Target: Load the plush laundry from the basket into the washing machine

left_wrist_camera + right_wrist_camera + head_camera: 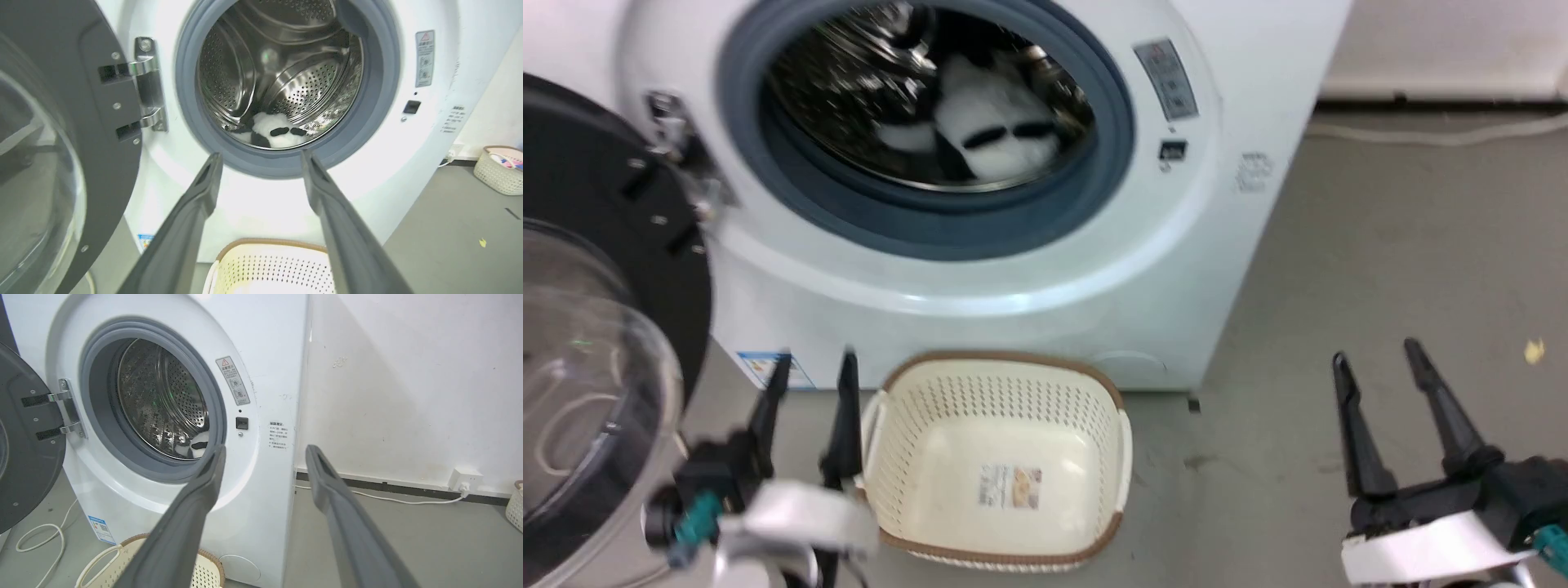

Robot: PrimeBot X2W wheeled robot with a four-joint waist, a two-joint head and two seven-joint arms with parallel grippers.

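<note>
left hand (815, 363) — fingers apart, just left of basket (1001, 359) | right hand (1376, 353) — fingers apart, over floor (1380, 245), well right of basket | basket on floor just before washing machine (1013, 282), bottom label (1011, 487) in plain view | door (605, 188) swung open at left | plush laundry (992, 135) lying low in drum (849, 90), past the grey seal (980, 224)

Place: laundry area, plain and utilitarian.
Appliance: white front-loading washing machine (1045, 278), door swung open, energy sticker low on its front.
Floor: bare grey floor (1405, 245), lightly stained.
Wall: white painted wall (408, 375), scuffed, with a dark skirting strip (388, 486).
Power: socket (463, 479) above the strip, white cable (392, 498) trailing along it.
Laundry gear: cream perforated basket (996, 396) before the machine; second basket (496, 176) by the wall.
</note>
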